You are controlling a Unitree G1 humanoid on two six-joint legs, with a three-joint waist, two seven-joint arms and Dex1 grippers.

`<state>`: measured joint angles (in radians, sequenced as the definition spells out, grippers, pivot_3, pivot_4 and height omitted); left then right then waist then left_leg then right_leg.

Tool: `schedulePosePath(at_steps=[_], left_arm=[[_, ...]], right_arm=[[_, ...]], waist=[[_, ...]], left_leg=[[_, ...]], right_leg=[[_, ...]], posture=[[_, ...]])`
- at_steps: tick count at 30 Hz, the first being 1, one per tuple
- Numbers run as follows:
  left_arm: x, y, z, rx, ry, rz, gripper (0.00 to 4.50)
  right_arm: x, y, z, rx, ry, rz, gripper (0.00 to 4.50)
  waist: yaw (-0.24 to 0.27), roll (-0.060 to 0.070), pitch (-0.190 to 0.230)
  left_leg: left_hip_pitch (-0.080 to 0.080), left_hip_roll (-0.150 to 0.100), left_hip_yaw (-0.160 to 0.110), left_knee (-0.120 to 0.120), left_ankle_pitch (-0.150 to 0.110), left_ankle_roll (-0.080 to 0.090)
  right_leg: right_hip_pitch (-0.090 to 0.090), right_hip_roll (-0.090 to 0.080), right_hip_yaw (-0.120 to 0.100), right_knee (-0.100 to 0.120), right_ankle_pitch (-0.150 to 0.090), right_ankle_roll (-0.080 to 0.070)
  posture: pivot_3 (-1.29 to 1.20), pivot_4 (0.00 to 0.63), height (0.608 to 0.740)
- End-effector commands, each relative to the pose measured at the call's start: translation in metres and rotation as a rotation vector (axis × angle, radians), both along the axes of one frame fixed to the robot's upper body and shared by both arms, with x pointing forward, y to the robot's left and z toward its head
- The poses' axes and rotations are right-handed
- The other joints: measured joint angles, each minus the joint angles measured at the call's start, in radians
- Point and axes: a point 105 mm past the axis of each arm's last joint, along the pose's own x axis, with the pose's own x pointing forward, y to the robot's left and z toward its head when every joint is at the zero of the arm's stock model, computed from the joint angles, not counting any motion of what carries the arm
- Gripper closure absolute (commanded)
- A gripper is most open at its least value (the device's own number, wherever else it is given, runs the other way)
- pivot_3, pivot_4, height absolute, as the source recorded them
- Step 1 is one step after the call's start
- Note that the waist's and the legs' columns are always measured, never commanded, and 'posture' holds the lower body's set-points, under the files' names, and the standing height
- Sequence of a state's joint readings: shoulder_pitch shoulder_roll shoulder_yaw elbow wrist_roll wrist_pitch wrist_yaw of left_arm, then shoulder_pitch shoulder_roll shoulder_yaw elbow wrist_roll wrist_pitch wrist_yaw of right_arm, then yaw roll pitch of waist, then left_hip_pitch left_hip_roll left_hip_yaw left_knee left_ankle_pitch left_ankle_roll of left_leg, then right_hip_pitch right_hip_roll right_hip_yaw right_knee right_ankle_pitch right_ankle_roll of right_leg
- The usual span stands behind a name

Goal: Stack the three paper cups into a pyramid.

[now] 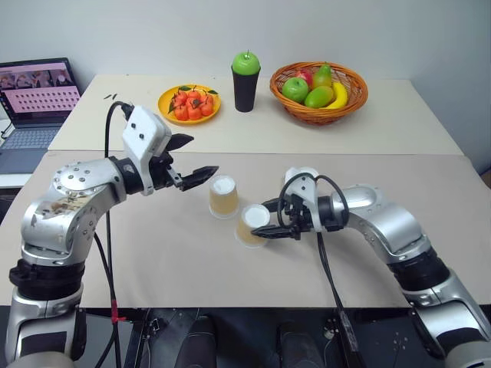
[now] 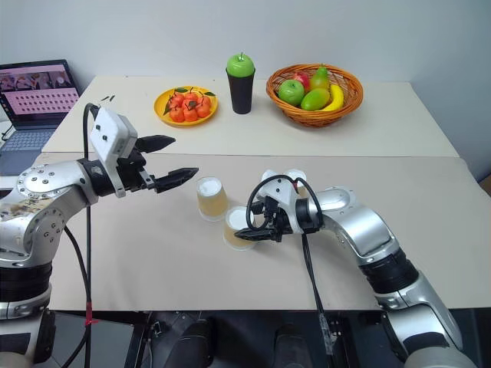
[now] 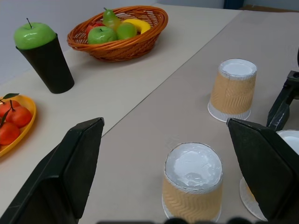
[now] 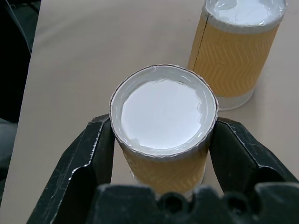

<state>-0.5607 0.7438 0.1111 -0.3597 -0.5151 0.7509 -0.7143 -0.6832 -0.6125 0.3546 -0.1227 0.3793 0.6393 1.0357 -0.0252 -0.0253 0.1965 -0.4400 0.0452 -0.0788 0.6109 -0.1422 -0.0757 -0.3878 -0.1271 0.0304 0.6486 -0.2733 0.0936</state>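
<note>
right gripper (image 4: 163,140) clamps one upturned paper cup (image 4: 163,135); left gripper (image 1: 192,159) gapes wide, holding nothing.
the tapered tan cups have chevron-ribbed walls and white round bases; all three sit close together on the smooth beige desk (image 1: 169,261).

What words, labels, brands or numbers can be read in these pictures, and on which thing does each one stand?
No text can be read.
Laptop: its screen shows rows of small marks and a strip of pictures, too small to read.
Paper cups: only a chevron pattern, no print.
Black cup, basket, plate: no labels.
</note>
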Motion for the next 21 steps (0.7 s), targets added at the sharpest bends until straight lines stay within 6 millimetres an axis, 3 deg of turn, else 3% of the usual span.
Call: schedulePosePath(at_steps=[1,5,9,10,13,21], left_arm=[[-0.006,0.003,0.012,-0.006,-0.051,0.019,0.0],[-0.006,0.003,0.012,-0.014,-0.051,0.025,0.0],[-0.007,0.001,0.011,-0.018,-0.05,0.025,0.0],[-0.007,0.001,0.011,-0.019,-0.05,0.025,0.0],[-0.006,0.001,0.01,-0.019,-0.05,0.026,0.0],[-0.004,-0.001,0.007,-0.012,-0.043,0.016,0.0]], right_arm=[[0.004,0.0,0.002,-0.025,-0.04,0.021,1.42],[0.005,-0.001,0.0,-0.041,-0.04,0.033,1.42],[0.005,-0.001,-0.001,-0.047,-0.037,0.038,0.17],[0.005,0.0,-0.001,-0.048,-0.04,0.04,0.07],[0.01,-0.001,0.004,-0.054,-0.086,0.028,0.07],[0.003,-0.016,0.044,-0.003,-0.149,0.031,0.07]], waist=[[-0.001,0.0,0.0],[-0.001,0.0,0.0],[-0.001,0.0,0.0],[-0.001,0.0,0.0],[-0.001,0.0,0.0],[0.001,0.0,0.0]], left_leg=[[0.0,0.0,0.0,0.0,0.0,0.0],[0.0,0.0,0.0,0.0,0.0,0.0],[0.0,0.0,0.0,0.0,0.0,0.0],[0.0,0.0,0.0,0.0,0.0,0.0],[0.0,0.0,0.0,-0.001,0.0,0.0],[0.0,0.0,0.0,-0.001,0.0,0.0]], right_leg=[[0.0,0.0,0.0,0.0,0.0,0.0],[0.0,0.0,0.0,0.0,0.0,0.0],[0.0,0.0,0.0,0.0,0.0,0.0],[0.0,0.0,0.0,0.0,0.0,0.0],[0.0,0.0,0.0,0.0,0.0,0.0],[0.0,0.0,0.0,0.0,0.0,0.0]], posture=[[0.0,0.15,0.737],[0.0,0.15,0.737],[0.0,0.15,0.737],[0.0,0.15,0.737],[0.0,0.15,0.737],[0.0,0.15,0.737]])
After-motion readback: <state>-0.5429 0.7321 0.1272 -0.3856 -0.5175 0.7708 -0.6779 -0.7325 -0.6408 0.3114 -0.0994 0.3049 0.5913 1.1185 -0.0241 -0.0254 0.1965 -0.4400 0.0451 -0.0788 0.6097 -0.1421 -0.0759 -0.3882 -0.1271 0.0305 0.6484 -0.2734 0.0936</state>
